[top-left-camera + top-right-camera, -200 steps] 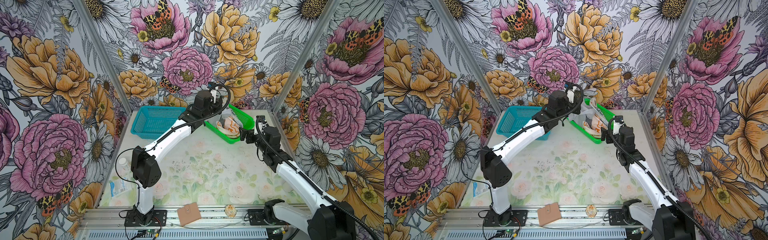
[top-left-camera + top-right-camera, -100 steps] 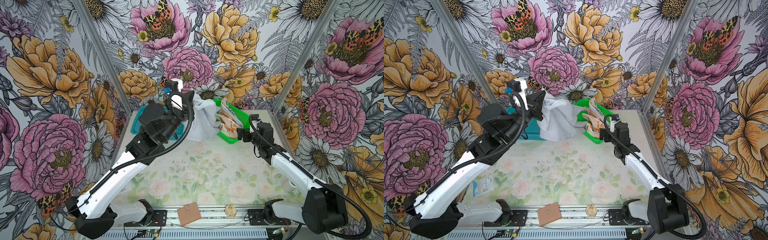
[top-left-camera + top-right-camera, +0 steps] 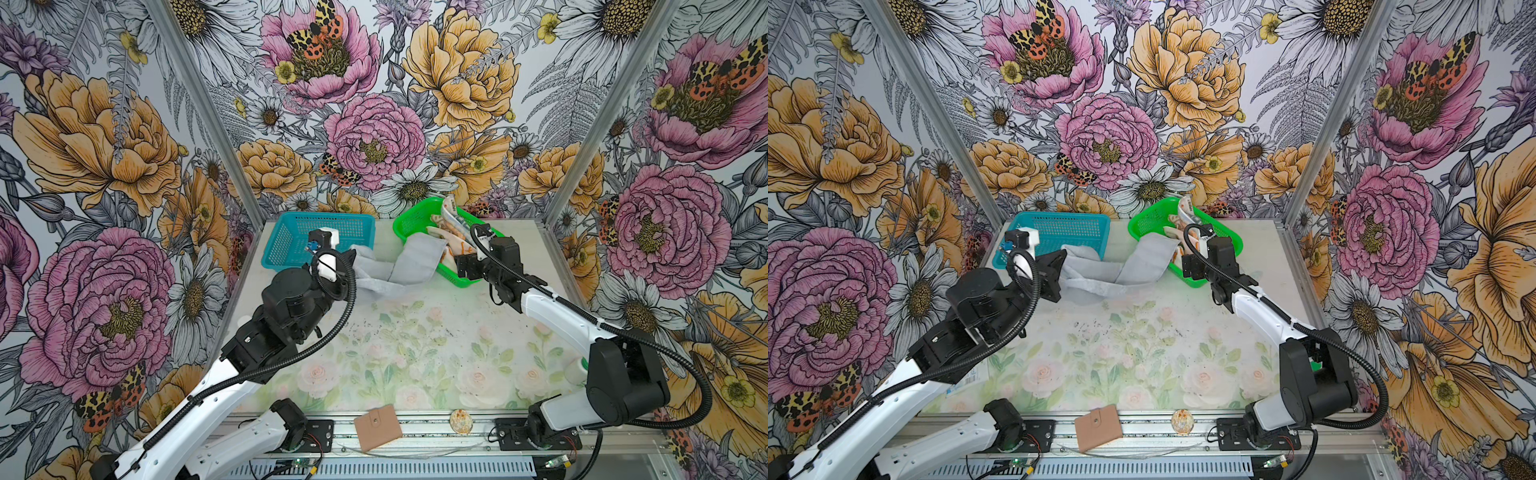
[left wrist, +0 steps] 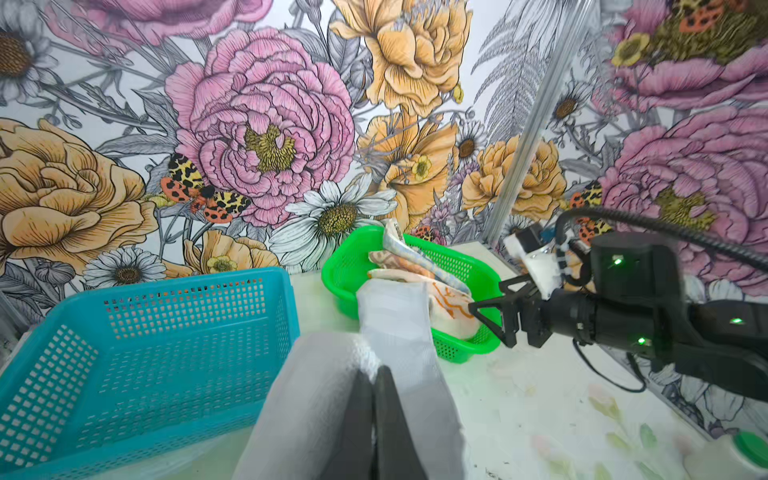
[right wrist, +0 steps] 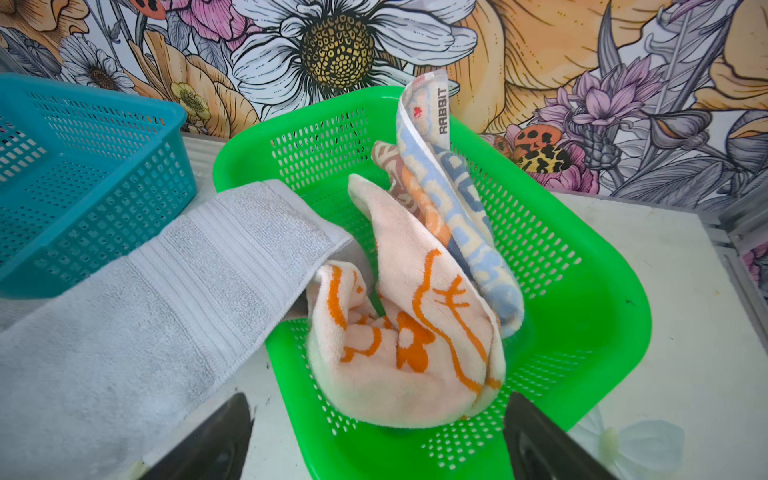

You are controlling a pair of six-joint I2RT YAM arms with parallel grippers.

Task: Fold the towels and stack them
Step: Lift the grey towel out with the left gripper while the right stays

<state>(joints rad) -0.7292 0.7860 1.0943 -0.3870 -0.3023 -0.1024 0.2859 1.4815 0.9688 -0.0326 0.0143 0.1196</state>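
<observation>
Towels, three | grey towel [image 3: 417, 257]: one end over green basket [image 3: 409, 220] rim at tabletop [image 3: 415, 332] 1 o'clock, rest running toward 9 o'clock, pinched between left fingers [image 4: 357, 424] beside blue basket [image 3: 291, 245] | orange towel [image 5: 407, 332], lettered towel [image 5: 453, 216]: heaped in green basket | right fingers [image 5: 216, 440]: wide apart, empty, at basket's 5 o'clock rim.

walls [image 3: 374, 104]: three round the table, papered with huge pink, orange and white flowers | table [image 3: 415, 340]: pale top, faint rose print, dark specks | posts [image 3: 199, 104]: bare metal, at table's back corners | rail [image 3: 432, 432]: metal, along table's front edge | light: even
</observation>
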